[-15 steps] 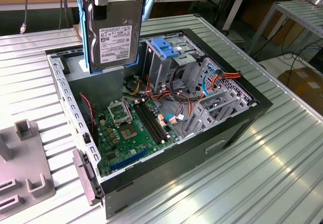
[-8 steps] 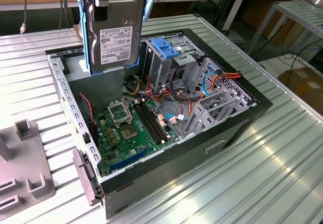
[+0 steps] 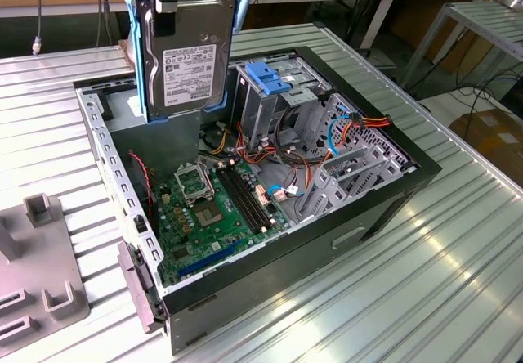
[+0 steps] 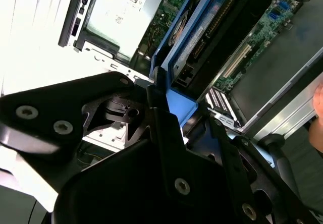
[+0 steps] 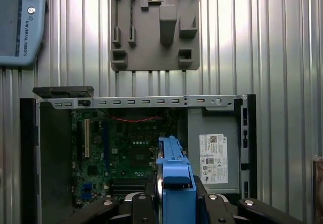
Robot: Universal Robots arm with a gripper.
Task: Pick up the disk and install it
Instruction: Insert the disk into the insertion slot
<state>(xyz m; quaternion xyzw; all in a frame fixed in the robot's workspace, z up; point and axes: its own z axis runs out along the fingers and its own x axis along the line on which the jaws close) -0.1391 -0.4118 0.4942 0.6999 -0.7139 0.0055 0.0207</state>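
Silver-grey metal disk (image 3: 184,56), white-labelled in its bright blue plastic frame, hangs long axis upright in my black gripper (image 5: 175,198), clamped tight on it, above the open black computer case (image 3: 392,187), the blue-handled metal drive cage (image 3: 274,93) lower, toward the exterior view's right.

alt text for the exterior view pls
The claw holds the disk upright, label toward the camera, in the air above an open computer case. The case lies on a ribbed metal table, with its green motherboard, cables and a blue-handled drive cage exposed.
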